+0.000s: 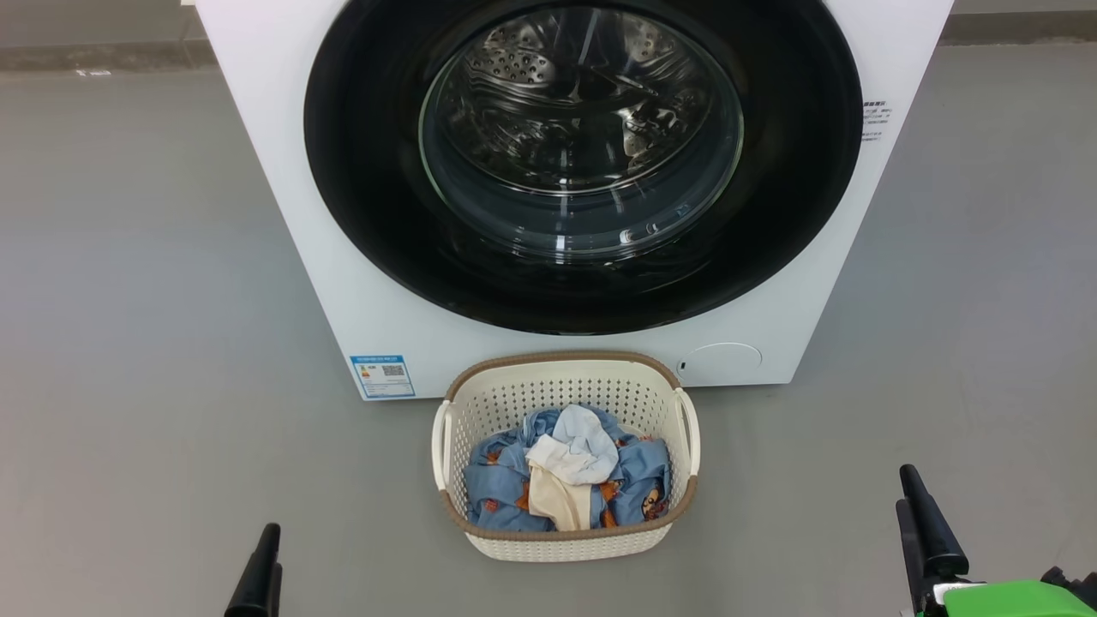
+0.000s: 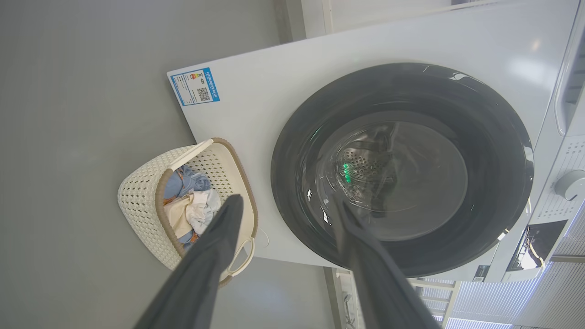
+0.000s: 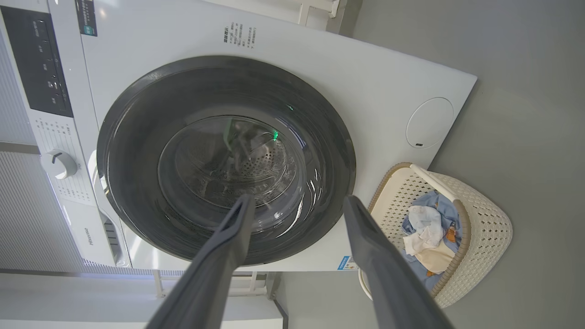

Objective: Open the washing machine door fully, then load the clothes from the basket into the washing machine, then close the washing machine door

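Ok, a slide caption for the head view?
Door shut, clothes in basket on floor before the washer; left gripper and right gripper open.

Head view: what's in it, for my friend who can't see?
A white washing machine with its round black door shut. In front, a cream basket holds blue, white and cream clothes; the left pincer and right pincer peek up below.

the washing machine (image 3: 374, 77) is showing the brand word "hisense" (image 3: 93, 235) on its white panel near the dial (image 3: 58, 163). a blue label (image 1: 383, 375) low on its front is carrying a qr code (image 1: 392, 370). its print, like the small black text block (image 1: 876, 120) higher up, is proving too small to read.
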Robot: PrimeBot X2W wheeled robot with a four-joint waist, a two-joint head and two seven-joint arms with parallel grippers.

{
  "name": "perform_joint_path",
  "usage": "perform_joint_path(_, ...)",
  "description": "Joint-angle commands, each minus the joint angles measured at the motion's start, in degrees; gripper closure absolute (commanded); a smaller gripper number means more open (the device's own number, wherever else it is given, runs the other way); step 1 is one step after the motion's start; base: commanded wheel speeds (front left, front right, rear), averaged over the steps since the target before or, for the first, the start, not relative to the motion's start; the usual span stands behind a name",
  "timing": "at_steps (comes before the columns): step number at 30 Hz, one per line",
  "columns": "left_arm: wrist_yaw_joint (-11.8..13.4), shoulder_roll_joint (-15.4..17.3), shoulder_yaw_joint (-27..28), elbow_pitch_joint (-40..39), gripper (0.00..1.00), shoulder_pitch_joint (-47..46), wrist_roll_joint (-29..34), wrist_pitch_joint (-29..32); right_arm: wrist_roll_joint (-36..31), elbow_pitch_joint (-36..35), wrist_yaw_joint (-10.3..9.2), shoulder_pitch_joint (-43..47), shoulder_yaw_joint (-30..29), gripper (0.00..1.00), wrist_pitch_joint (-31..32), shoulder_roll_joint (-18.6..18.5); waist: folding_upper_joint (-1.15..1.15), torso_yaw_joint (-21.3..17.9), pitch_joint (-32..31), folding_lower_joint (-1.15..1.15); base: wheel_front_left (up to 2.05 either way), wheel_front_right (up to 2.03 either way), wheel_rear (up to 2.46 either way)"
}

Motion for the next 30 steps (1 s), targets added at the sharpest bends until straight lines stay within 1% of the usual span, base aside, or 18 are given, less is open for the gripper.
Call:
perform_joint_path(1,-0.1,0.9,0.3,-1.8,0.0,-1.9,0.9,-0.4,-1.0,-1.9,0.02,-1.8,0.8,0.0,-0.5,-0.4,0.0,0.0,0.0,-0.01,0.0,0.0,0.0)
perform_joint_path(13,-0.1,1.0,0.2,-3.3,0.0,-2.3,10.6,-2.4,-13.0,-5.1,0.03,-2.1,1.9,0.0,-2.5,-0.5,0.0,0.0,0.3,-0.01,0.0,0.0,0.0)
perform_joint_path(23,-0.1,1.3,-0.6,-4.9,0.0,-2.4,22.2,-4.1,-24.3,-6.0,0.04,-2.2,4.0,0.0,-4.2,-1.7,0.0,0.0,0.6,-0.01,0.0,0.0,0.0)
perform_joint_path(29,-0.1,1.8,-0.6,-5.6,0.0,-2.2,28.9,-5.1,-29.9,-6.0,0.04,-2.3,4.8,0.0,-5.2,-2.1,0.0,0.0,0.5,-0.01,0.0,0.0,0.0)
perform_joint_path(30,-0.1,1.8,-0.6,-5.6,0.0,-2.2,28.9,-5.1,-29.9,-6.0,0.04,-2.3,4.8,0.0,-5.2,-2.1,0.0,0.0,0.5,-0.01,0.0,0.0,0.0)
